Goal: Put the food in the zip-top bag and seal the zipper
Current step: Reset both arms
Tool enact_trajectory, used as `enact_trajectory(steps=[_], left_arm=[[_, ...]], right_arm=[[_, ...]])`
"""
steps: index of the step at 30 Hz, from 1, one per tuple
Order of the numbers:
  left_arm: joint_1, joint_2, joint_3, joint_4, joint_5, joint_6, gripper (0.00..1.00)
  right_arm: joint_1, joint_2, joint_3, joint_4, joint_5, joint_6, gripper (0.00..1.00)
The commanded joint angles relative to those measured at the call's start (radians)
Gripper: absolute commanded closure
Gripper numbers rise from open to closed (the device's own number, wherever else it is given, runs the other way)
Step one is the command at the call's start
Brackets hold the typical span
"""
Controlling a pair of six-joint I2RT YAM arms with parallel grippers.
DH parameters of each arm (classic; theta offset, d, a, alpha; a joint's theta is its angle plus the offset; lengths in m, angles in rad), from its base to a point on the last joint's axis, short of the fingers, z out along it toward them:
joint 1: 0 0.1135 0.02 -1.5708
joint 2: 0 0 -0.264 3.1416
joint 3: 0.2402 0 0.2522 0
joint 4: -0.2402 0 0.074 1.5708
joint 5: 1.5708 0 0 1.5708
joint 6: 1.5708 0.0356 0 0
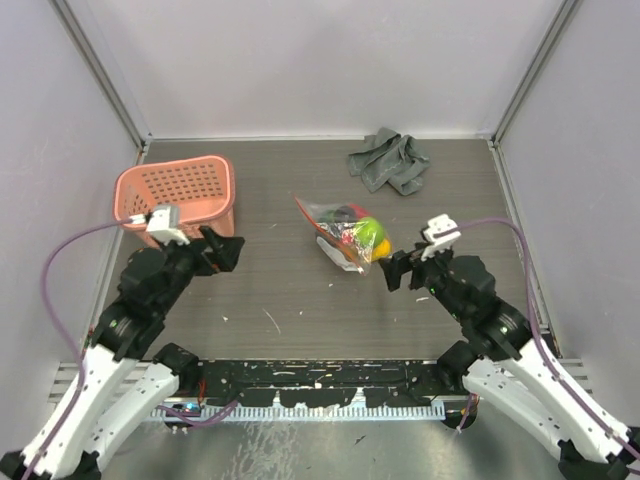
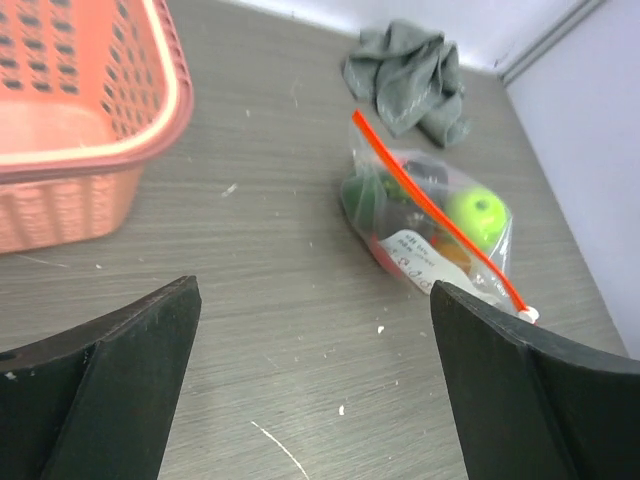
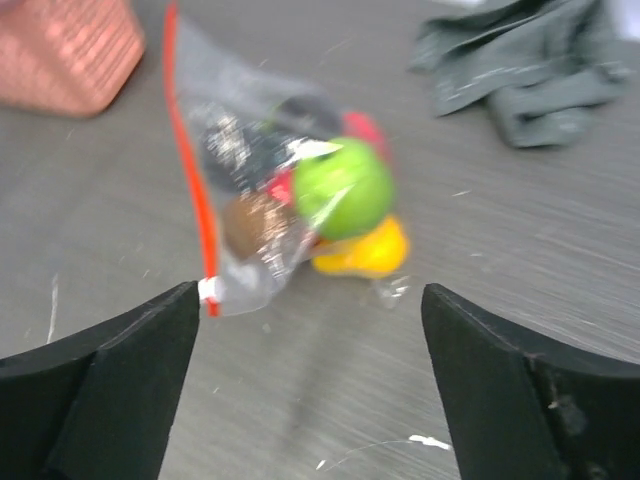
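Note:
The clear zip-top bag (image 1: 343, 236) lies on the table's middle, right of centre, with the food inside: a green fruit (image 1: 370, 232), red and dark pieces. A yellow piece (image 3: 365, 250) sits at the bag's bottom edge; I cannot tell whether it is under the plastic. The red-orange zipper (image 2: 430, 205) runs along the bag's edge, with its white slider (image 3: 208, 290) at the near end. My left gripper (image 1: 226, 250) is open and empty, well left of the bag. My right gripper (image 1: 394, 270) is open and empty, just right of and nearer than the bag, not touching it.
A pink perforated basket (image 1: 180, 195) stands at the back left, close to my left gripper. A crumpled grey cloth (image 1: 390, 160) lies at the back right. Walls close the table at the back and on both sides.

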Motion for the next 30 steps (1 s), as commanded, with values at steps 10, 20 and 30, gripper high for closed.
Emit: enact_trajectory(steps=[10,20,30], left_arm=[[0.000,-0.293,0.166,-0.169,-0.201,0.364,0.02],[0.008,-0.376,0.015,-0.061,-0.240,0.423,0.02],[0.009,-0.406,-0.016,-0.043,-0.231,0.428,0.02]], right_arm=[[0.003,-0.328,0.053,-0.021,0.627,0.055,0.00],[0.002,-0.342,0.051,-0.037,0.645,0.065,0.00],[0.003,-0.304,0.066,-0.055,0.618,0.052,0.00]])
